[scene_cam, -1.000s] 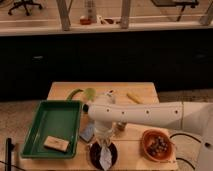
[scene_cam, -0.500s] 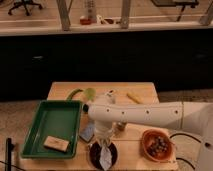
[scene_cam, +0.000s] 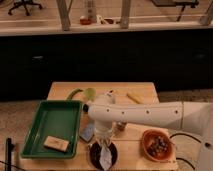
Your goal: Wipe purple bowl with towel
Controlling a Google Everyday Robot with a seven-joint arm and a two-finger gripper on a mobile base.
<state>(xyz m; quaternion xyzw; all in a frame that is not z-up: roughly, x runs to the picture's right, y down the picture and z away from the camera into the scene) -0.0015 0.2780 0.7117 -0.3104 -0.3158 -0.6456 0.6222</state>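
Gripper (scene_cam: 104,142) hangs straight over the purple bowl (scene_cam: 104,154) at the front edge of the wooden table (scene_cam: 137,142), and it holds the towel (scene_cam: 105,156) down inside the bowl. Beside stand a green tray (scene_cam: 50,125) and an orange bowl (scene_cam: 157,143).

Gripper (scene_cam: 103,145) above purple bowl (scene_cam: 95,151); towel (scene_cam: 105,156) hides bowl middle; bowl cut by bottom edge.

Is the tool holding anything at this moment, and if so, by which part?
The tool hangs above the purple bowl, with the towel trailing from it into the bowl. It seems to hold the towel by its upper end; the grip itself is unclear.
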